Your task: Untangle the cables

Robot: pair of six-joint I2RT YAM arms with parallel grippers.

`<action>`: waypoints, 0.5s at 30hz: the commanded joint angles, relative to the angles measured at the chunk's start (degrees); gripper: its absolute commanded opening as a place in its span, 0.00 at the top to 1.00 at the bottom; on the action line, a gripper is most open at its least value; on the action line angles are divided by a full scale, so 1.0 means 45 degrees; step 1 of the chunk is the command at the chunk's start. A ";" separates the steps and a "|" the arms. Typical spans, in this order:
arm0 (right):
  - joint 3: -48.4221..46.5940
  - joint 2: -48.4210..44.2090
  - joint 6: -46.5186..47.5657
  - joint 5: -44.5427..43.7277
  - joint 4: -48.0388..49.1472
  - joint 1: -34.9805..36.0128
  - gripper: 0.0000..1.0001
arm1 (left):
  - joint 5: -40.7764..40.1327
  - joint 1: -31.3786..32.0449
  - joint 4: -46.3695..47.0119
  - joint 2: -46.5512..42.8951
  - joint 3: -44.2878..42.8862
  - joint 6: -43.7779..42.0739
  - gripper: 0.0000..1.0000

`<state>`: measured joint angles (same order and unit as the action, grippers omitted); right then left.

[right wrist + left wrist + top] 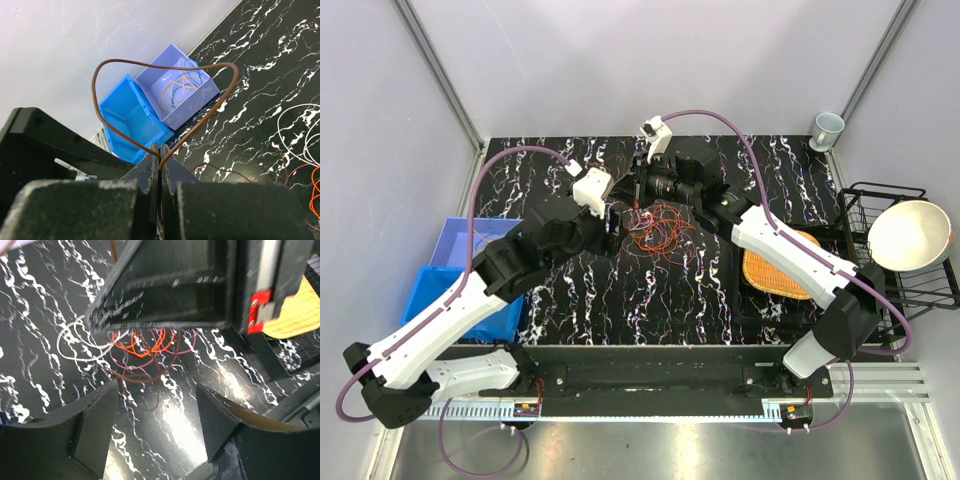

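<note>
Right wrist view: the right pincer is closed tight on a brown wire, whose loop stands up from the jaws, wider than tall. Behind it two blue boxes sit at the edge of the table, one with some wires inside. The left pincer has its jaws apart and holds nothing, just beside the cables. They lie mid-table in a roundish heap without clear long direction. From the left wrist, the right pincer's black body covers the heap's far part.

arms: white shells, black joints | hoses: mauve | claw fingers: black, wedge-shaped
</note>
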<state>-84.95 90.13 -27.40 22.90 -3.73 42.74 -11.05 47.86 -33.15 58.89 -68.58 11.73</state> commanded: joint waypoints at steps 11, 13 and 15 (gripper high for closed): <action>-0.0303 -0.0419 -0.0239 -0.0205 0.0047 0.0111 1.00 | -0.1529 0.0381 0.1349 0.1189 -0.0952 -0.0887 0.53; -0.0264 -0.0477 -0.0298 -0.0244 0.0047 0.0111 1.00 | -0.1490 0.0420 0.1369 0.1306 -0.0952 -0.0887 0.55; -0.0264 -0.0516 -0.0337 -0.0283 0.0028 0.0092 1.00 | -0.1568 0.0478 0.1351 0.1482 -0.1030 -0.0887 0.65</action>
<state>-84.95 90.11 -28.21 22.92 -4.34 42.76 -16.10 49.39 -30.65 64.79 -70.61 8.29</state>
